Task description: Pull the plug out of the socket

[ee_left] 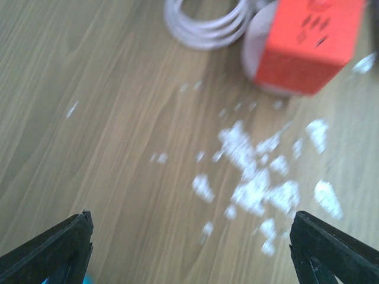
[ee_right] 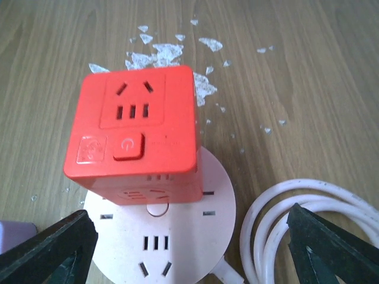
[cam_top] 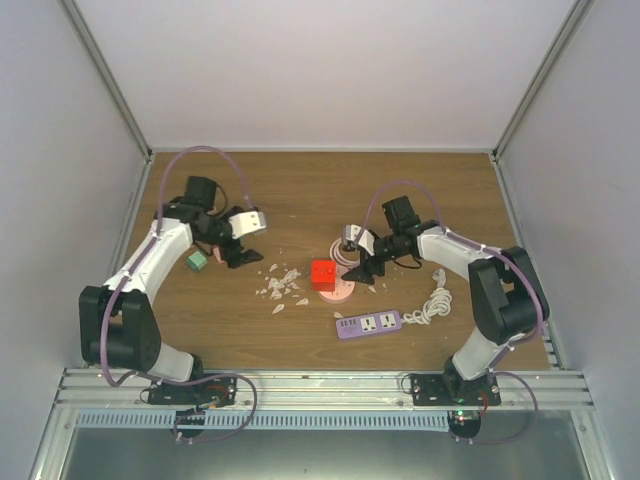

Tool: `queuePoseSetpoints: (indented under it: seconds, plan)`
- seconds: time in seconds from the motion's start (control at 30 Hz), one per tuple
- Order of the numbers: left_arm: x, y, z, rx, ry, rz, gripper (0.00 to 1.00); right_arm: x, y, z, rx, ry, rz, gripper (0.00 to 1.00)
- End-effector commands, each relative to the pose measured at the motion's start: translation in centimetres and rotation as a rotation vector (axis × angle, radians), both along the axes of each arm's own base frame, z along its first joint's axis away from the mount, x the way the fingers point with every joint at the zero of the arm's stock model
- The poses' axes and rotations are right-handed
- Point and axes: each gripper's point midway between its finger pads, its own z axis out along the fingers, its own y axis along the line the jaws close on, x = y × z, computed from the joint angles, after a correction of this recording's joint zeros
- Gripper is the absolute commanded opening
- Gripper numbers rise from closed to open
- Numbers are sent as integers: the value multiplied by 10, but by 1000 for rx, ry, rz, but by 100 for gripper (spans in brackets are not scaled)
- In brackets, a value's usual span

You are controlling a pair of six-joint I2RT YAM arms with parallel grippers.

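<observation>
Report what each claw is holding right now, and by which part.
Nothing is held. The left claw hangs open over scattered white flakes; the right claw stands open near the red cube plug, not touching it.

Two white-and-black arms (cam_top: 150, 265), purple cables looped along them, black wedge-shaped fingers (ee_left: 53, 245)

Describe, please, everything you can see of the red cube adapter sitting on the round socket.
The red cube adapter looks like glossy plastic with rounded edges. Its top face carries a socket outlet pattern, a square power button and a small embossed logo; the side shows more slots. It stands upright, plugged onto the round white socket. Neither end effector touches it. White flakes lie on the table beside it.
</observation>
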Motion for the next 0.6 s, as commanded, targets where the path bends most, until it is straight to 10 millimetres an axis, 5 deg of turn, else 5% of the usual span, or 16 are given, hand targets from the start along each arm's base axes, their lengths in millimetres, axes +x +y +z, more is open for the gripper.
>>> queuePoseSetpoints:
  seconds: [0.0,0.17,0.37,0.57]
  plan:
    - [-10,-63,23,-141,-42,-132,91,-5,-5,-19,-69,5,-2,88]
    - [-14,-107,17,-222,-25,-216,91,-4,-9,-29,-108,10,-22,81]
    - [-27,-151,-11,-226,5,-313,91,-6,-8,-41,-133,26,-26,60]
    - [-38,-173,-30,-248,47,-372,93,-15,-6,-42,-105,15,-4,55]
